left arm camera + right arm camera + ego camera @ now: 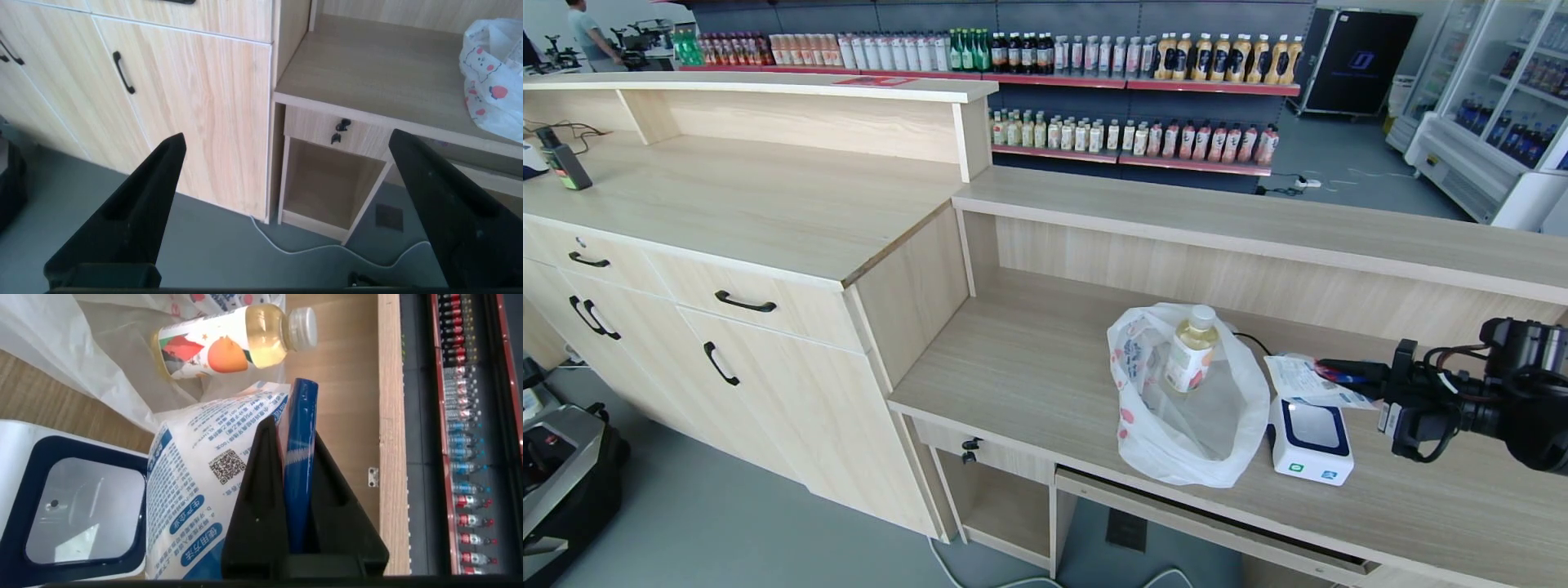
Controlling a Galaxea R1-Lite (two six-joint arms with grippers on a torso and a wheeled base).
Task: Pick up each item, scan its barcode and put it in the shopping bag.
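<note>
counter holds shopping bag, drink shelves behind.

The tool grips a packet by its blue edge, just beside the scanner. Beyond the scanner, a bottle sits in the bag on the table.

Bright, even overhead light; soft shadow under counter ledge; head view edges bowed.
</note>
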